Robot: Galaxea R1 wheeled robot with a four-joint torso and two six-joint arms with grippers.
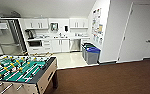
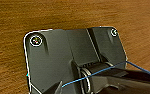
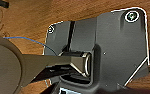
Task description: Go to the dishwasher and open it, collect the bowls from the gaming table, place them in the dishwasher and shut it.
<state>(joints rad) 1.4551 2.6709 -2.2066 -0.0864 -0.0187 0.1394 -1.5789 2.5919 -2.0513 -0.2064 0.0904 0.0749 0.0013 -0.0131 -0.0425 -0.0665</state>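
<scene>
kitchenette layout, head view: foosball table [image 1: 21, 71] at near left on the carpet [image 1: 111, 80]; beyond it the kitchen floor [image 1: 68, 59]. along the back wall, counter [image 1: 58, 38] with cabinets above; dishwasher [image 1: 75, 45] under the counter's right part. two bins [image 1: 91, 53] right of the dishwasher, beside the wall. door [image 1: 138, 32] at far right.

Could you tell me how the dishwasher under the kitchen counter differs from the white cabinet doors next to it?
The dishwasher has a grey steel front, while the cabinet doors beside it are white. The dishwasher shows as one single panel; the cabinet doors are a pair set side by side. The dishwasher stands nearer the blue-lidded bins than the cabinet doors do. Both sit under the same counter, shut, and reach about the same height.
</scene>
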